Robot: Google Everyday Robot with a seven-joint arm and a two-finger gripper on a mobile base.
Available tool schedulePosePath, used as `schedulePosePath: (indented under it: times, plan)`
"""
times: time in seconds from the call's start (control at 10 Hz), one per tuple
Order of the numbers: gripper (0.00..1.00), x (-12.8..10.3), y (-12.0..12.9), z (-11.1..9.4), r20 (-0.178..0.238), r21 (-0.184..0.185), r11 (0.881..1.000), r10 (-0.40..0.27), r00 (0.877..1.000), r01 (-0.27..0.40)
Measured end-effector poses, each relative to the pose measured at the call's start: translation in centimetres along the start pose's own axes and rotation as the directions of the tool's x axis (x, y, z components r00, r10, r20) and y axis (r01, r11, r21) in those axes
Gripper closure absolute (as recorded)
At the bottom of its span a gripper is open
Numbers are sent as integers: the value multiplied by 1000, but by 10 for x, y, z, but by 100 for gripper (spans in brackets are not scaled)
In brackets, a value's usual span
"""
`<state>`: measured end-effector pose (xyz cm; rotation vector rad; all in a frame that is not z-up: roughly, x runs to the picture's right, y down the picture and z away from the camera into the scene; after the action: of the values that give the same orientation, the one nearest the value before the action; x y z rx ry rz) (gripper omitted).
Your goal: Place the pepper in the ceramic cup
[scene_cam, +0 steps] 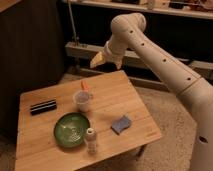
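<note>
One pepper (85, 85) at far rim of ceramic cup (82, 101): inside or just behind, I can't tell. Gripper (106, 61) high over table (131, 102) far edge, jaws wide, empty. My read: placement check; next, re-grasp if pepper outside.

Arm (155, 52) was off-white: thick tubular links, smooth rounded joints. Rows of small dark dots ran along links. Gripper (105, 62) at arm's end was tan-yellow, tapered, and hung above worktop's (117, 95) far edge, jaws spread apart.
</note>
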<state>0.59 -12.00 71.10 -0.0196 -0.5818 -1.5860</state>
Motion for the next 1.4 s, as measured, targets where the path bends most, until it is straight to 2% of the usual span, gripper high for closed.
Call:
schedulePosePath:
  times: [1.1,1.3,1.4]
  plan:
    - [20,2,1,2,5,8,1000,7,1000,-7]
    - [20,6,1,22,24,38,999,16,1000,-17]
    - [20,7,0,46,36,61,998,21,999,-24]
